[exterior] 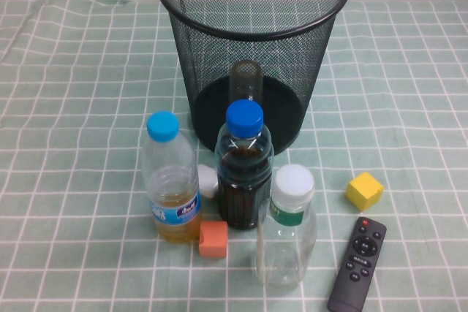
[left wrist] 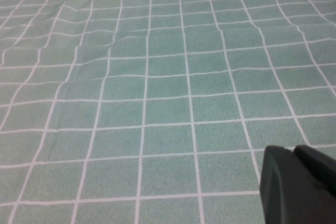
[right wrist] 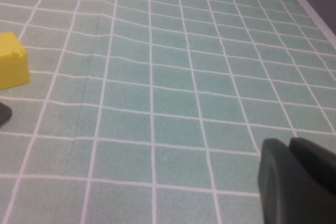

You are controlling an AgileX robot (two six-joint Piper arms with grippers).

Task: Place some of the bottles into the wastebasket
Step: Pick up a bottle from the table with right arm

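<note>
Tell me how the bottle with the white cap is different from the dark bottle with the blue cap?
The white-capped bottle is clear and looks empty; the blue-capped bottle is filled with dark liquid. The white-capped one has a green neck label; the dark one shows none. The white-capped one stands nearer the camera, farther from the wastebasket. Both stand upright with caps on. Neither end effector appears in the high view; each wrist view shows only a dark edge.

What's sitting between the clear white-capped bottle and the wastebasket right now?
The dark blue-capped bottle stands just behind and left of the clear white-capped bottle, partly in line with the wastebasket. Lifting over it avoids contact. The left gripper and right gripper show only in their wrist views, over the cloth.
</note>
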